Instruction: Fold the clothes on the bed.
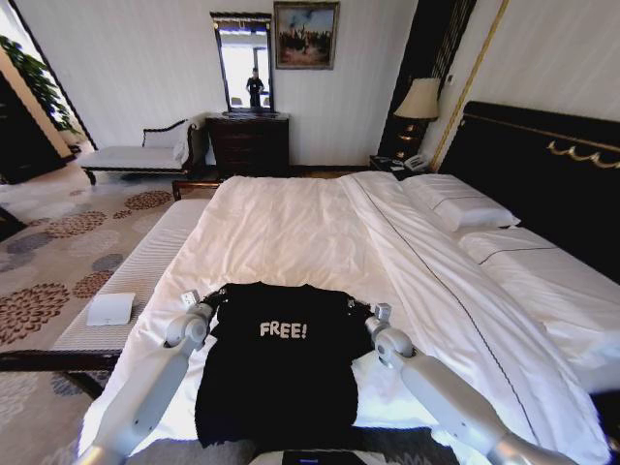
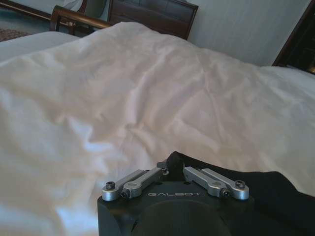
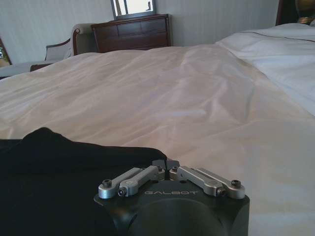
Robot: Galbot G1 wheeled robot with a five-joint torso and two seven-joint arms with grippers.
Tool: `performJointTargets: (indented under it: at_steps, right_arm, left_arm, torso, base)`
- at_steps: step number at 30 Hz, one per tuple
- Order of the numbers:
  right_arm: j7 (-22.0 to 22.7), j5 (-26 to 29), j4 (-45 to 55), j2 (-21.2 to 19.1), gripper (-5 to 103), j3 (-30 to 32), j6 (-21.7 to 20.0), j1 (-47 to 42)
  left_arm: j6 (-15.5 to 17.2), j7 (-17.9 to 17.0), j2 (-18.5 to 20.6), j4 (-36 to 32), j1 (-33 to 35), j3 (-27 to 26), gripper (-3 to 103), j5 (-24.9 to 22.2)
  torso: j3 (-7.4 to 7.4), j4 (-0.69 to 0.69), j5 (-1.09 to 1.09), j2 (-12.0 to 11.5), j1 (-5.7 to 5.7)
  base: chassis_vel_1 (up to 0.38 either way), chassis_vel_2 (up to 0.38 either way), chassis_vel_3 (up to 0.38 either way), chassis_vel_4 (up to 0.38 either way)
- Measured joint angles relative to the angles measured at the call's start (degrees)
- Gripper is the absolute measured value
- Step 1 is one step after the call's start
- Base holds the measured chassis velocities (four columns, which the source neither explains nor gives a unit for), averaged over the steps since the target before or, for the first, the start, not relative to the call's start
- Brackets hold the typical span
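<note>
The clothes are a black T-shirt (image 1: 283, 373) with white "FREE!" lettering, lying flat near the front edge of the bed (image 1: 291, 228), chest up and collar pointing away from me. My left gripper (image 1: 217, 294) is at the shirt's left shoulder corner and my right gripper (image 1: 356, 307) at its right shoulder corner. In the left wrist view the left gripper (image 2: 171, 167) is shut, with black T-shirt cloth (image 2: 278, 196) at its tips over the white bed cover (image 2: 147, 88). The right gripper (image 3: 166, 165) is likewise shut on an edge of the T-shirt (image 3: 59, 182), low over the bed (image 3: 206, 98).
A small white folded towel (image 1: 109, 309) lies on the bench (image 1: 145, 260) along the bed's left side. Pillows (image 1: 455, 201) and a dark headboard (image 1: 542, 155) are at the right. A dresser (image 1: 249, 143), chaise (image 1: 136, 155) and lamp (image 1: 418, 100) stand beyond.
</note>
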Motion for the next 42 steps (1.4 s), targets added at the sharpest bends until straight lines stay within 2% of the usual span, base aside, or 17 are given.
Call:
performJointTargets:
  at_steps: [5,8,18,21,24,25,29,31,34,35,37,38,39,42]
  right_arm:
    - [-1.3,-2.0,-2.4,1.7,0,0.7,3.6,0.3]
    - [-4.0,-3.3,-4.1,2.9,0,1.2,6.1,0.7]
    - [-4.8,-8.5,-10.6,6.0,0,-0.4,7.5,3.1]
    - [-4.7,-9.8,-12.1,6.6,0,-0.8,8.0,3.8]
    - [-4.0,-10.3,-12.9,7.3,-3,-1.1,8.6,4.4]
    - [-4.0,-10.3,-12.9,7.3,-3,-1.1,8.6,4.4]
    - [-3.6,-9.9,-9.5,6.4,18,1.2,9.3,3.4]
    - [-3.6,-9.4,-7.9,5.6,18,2.0,9.3,2.6]
    - [-3.2,-3.9,0.7,1.6,35,5.0,8.5,-1.8]
    - [-3.2,-3.9,0.7,1.6,35,5.0,8.5,-1.8]
    - [-1.9,2.2,6.9,-0.4,46,7.1,6.5,-5.4]
    - [-0.6,5.7,10.4,-1.1,51,8.6,5.0,-7.6]
    - [-0.6,5.7,10.4,-1.1,51,8.6,5.0,-7.6]
    - [5.0,12.8,18.7,-1.9,62,13.4,0.0,-14.5]
  left_arm:
    - [-1.9,2.1,-2.2,2.4,-0.1,-0.4,0,0.8]
    - [-3.8,4.4,-3.5,4.1,0.0,-1.1,0,0.9]
    - [-5.1,5.1,-6.6,8.8,-0.1,-2.0,0,3.4]
    - [-5.1,4.9,-7.1,9.6,-0.4,-2.3,-2,3.5]
    - [-5.0,3.7,-7.6,9.6,-0.4,-2.8,12,3.4]
    - [-5.0,3.7,-7.6,9.6,-0.4,-2.8,12,3.4]
    - [-3.9,0.7,-7.8,5.5,1.1,-4.8,33,2.3]
    - [-3.8,0.2,-7.8,4.2,1.6,-5.3,33,2.1]
    - [-3.2,-2.1,-7.1,-3.5,5.1,-8.8,50,0.2]
    - [-3.2,-2.1,-7.1,-3.5,5.1,-8.8,50,0.2]
    - [-2.6,-3.5,-6.5,-8.4,8.7,-11.5,61,-0.2]
    - [-2.1,-4.0,-6.4,-11.6,11.5,-13.3,61,0.1]
    - [-2.1,-4.0,-6.4,-11.6,11.5,-13.3,61,0.1]
    - [-0.6,-4.8,-7.3,-20.6,21.5,-19.0,77,0.7]
  torso:
    - [0.00,0.01,0.00,0.0,0.00]
    - [-0.01,0.00,-0.01,0.0,0.00]
    - [-0.01,0.00,0.00,0.0,0.00]
    - [-0.01,0.00,-0.01,0.0,0.00]
    - [0.00,0.00,0.00,0.0,0.00]
    - [0.00,0.00,0.00,0.0,0.00]
    - [0.00,0.01,0.00,0.0,0.01]
    - [0.00,0.01,-0.01,0.0,0.01]
    - [-0.02,-0.02,0.00,0.0,0.00]
    - [-0.02,-0.02,0.00,0.0,0.00]
    - [-0.02,-0.02,-0.01,0.0,-0.01]
    - [-0.02,-0.02,0.00,0.0,-0.01]
    - [-0.02,-0.02,0.00,0.0,-0.01]
    - [-0.02,0.02,0.00,0.0,-0.01]
  base:
    - [0.000,0.000,0.000,0.000]
    - [0.000,0.000,0.000,0.000]
    - [0.000,0.000,0.000,0.000]
    - [0.000,0.000,0.000,0.000]
    - [0.000,0.000,0.000,0.000]
    - [0.000,0.000,0.000,0.000]
    - [0.000,0.000,0.000,0.000]
    - [0.000,0.000,0.000,0.000]
    - [0.000,0.000,0.000,0.000]
    - [0.000,0.000,0.000,0.000]
    - [0.000,0.000,0.000,0.000]
    - [0.000,0.000,0.000,0.000]
    - [0.000,0.000,0.000,0.000]
    - [0.000,0.000,0.000,0.000]
